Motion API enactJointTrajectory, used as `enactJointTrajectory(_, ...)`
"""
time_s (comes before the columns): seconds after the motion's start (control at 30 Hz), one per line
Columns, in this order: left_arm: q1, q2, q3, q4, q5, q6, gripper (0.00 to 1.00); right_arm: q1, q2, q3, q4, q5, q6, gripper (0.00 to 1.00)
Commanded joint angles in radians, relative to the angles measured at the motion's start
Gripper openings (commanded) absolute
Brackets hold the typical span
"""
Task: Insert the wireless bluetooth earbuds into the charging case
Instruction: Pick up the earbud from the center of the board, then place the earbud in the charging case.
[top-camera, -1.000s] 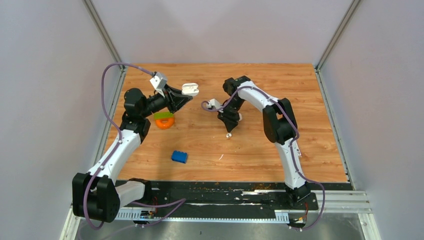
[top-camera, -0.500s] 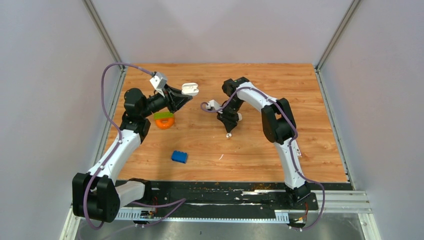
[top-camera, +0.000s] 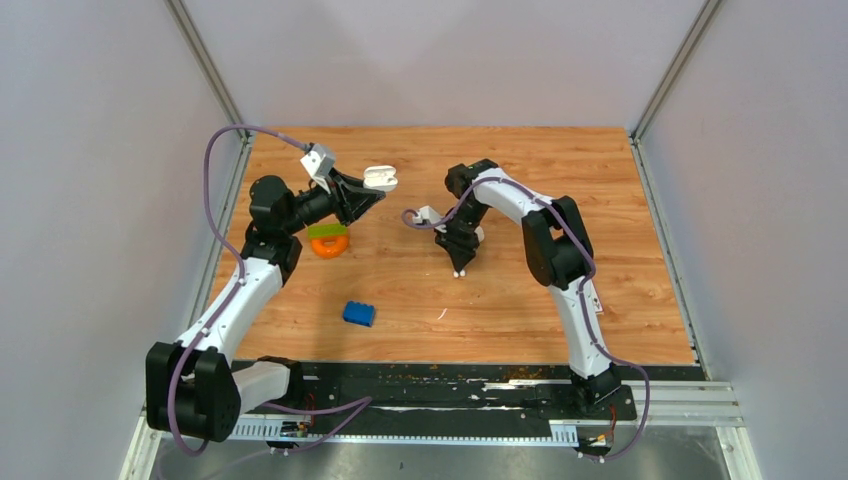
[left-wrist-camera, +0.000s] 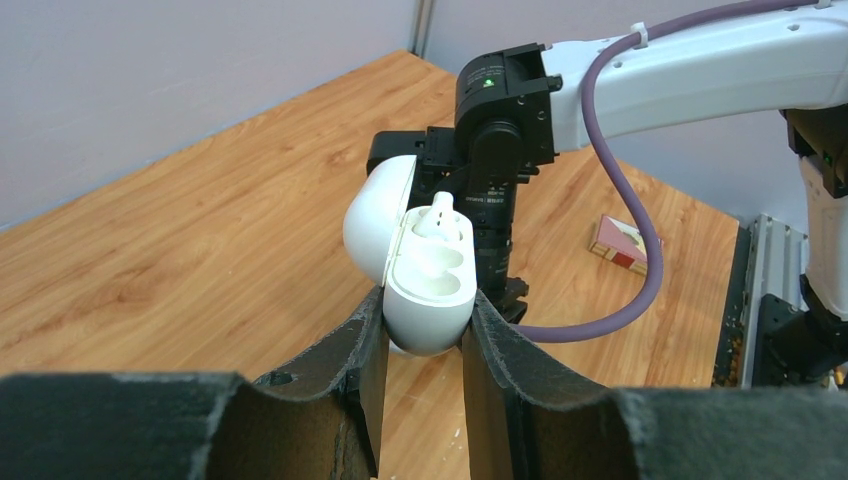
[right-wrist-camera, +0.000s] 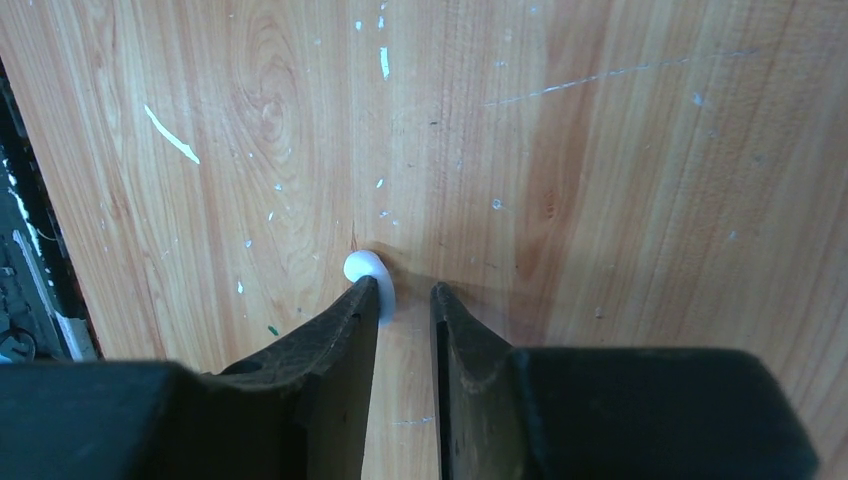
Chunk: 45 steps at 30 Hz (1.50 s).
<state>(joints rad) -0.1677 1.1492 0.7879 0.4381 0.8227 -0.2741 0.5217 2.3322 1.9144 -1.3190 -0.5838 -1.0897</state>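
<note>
While left gripper (left-wrist-camera: 422, 310) clamps open charging case (left-wrist-camera: 430, 275), right gripper (right-wrist-camera: 403, 290) narrowly parted, wrist view revealing earbud (right-wrist-camera: 362, 266) beside one finger

A wood-grain bench (top-camera: 560, 170) fills the enclosure, its surface scuffed with pale flecks and scratches. Taken from the bench's middle in the top view, a blue toy brick (top-camera: 359, 314) lies at about 8 o'clock. An orange ring (top-camera: 329, 245) sits at 9 o'clock with a green piece (top-camera: 323, 231) touching its far side (whether on it or just behind, I cannot tell). A thin white sliver (top-camera: 441, 314) lies at 6 o'clock, well apart from the brick. A black strip (top-camera: 450, 385) dotted with orange crumbs runs along the 6 o'clock edge. Grey wall panels (top-camera: 430, 60) close off 9, 12 and 3 o'clock. The left wrist view shows a small flat red-and-cream piece (left-wrist-camera: 621, 243) lying on the wood.
</note>
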Motion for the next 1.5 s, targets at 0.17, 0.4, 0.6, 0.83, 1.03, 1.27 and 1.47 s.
enactJointTrajectory(0.17,0.005,0.008,-0.008,0.044,-0.014,0.014,0.00,0.006,-0.056,-0.045,-0.069,-0.057,-0.068,0.15)
enactJointTrajectory(0.4,0.005,0.012,-0.022,0.060,-0.017,0.005,0.00,0.005,-0.068,-0.031,-0.083,-0.058,-0.061,0.04)
enactJointTrajectory(0.6,0.004,0.015,-0.028,0.071,-0.019,0.006,0.00,-0.007,-0.189,-0.016,-0.111,-0.049,-0.048,0.01)
enactJointTrajectory(0.83,0.004,0.058,-0.047,0.167,0.009,-0.028,0.00,-0.044,-0.451,-0.050,-0.151,-0.121,-0.093,0.01)
enactJointTrajectory(1.03,-0.031,0.082,-0.090,0.234,0.134,0.024,0.00,-0.035,-0.566,0.055,-0.160,-0.241,0.015,0.00)
enactJointTrajectory(1.27,-0.119,0.079,-0.151,0.226,0.217,0.183,0.00,0.059,-0.512,0.298,-0.165,-0.208,0.152,0.00)
enactJointTrajectory(1.47,-0.150,0.102,-0.114,0.153,0.246,0.326,0.00,0.160,-0.463,0.413,-0.210,-0.095,0.140,0.00)
